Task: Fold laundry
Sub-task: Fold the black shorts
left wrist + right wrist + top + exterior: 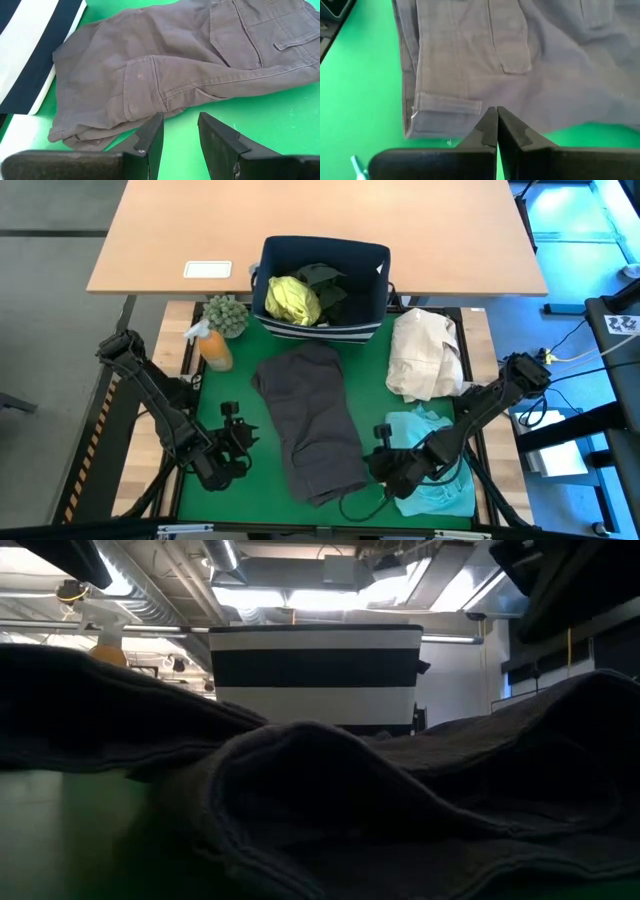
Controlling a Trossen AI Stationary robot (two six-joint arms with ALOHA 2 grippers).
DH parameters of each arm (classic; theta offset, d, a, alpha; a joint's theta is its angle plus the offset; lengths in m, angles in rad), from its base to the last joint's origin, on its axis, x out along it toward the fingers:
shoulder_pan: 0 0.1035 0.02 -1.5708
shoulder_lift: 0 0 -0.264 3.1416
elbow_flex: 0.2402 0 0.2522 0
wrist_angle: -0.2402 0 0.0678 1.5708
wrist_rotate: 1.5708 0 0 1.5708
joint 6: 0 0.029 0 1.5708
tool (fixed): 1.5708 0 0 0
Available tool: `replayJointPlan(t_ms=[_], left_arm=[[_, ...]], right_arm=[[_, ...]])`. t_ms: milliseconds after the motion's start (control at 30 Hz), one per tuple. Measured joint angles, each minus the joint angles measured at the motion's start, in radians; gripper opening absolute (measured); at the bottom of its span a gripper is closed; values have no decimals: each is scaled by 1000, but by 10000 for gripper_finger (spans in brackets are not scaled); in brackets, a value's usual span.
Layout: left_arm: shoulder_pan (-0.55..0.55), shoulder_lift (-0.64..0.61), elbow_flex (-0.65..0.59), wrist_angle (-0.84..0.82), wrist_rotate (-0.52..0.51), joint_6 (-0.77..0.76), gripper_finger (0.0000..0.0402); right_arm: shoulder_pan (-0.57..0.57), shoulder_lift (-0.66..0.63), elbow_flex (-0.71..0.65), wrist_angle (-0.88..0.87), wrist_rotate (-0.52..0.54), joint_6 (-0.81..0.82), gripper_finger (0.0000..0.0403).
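Note:
Charcoal grey trousers (310,420) lie folded lengthwise on the middle of the green mat (215,395); they fill the low view's foreground (330,810). My left gripper (240,438) stands open at their left side, with bare mat between its fingers (180,135). My right gripper (385,458) is shut at their right side, its tips (496,114) pointing at a hem edge (445,107). A turquoise garment (440,480) lies crumpled under the right arm. A yellow-green shirt (292,300) and a dark garment (325,280) lie in the navy bin (375,280).
A cream-beige bundle (425,355) rests on the mat's far right. An orange bottle (215,348) and a small plant (226,313) stand at the far left. The striped bin base (315,675) rises behind the trousers. A wooden table (300,220) lies beyond.

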Motion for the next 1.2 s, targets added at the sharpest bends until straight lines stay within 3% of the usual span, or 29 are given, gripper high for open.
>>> replayJointPlan(t_ms=[333,467,567,733,967,1200], left_arm=[[0,0,0,0,0,0,117],[0,0,0,0,0,0,117],[0,0,0,0,0,0,117],[0,0,0,0,0,0,117],[0,0,0,1,0,0,117],[0,0,0,1,0,0,117]], right_arm=[[0,0,0,131,105,-82,1],[0,0,0,127,96,-168,2],[0,0,0,137,30,-241,19],[1,38,0,279,-140,-373,92],[0,162,-1,252,-133,-519,216],[24,214,56,245,-144,-558,328]])
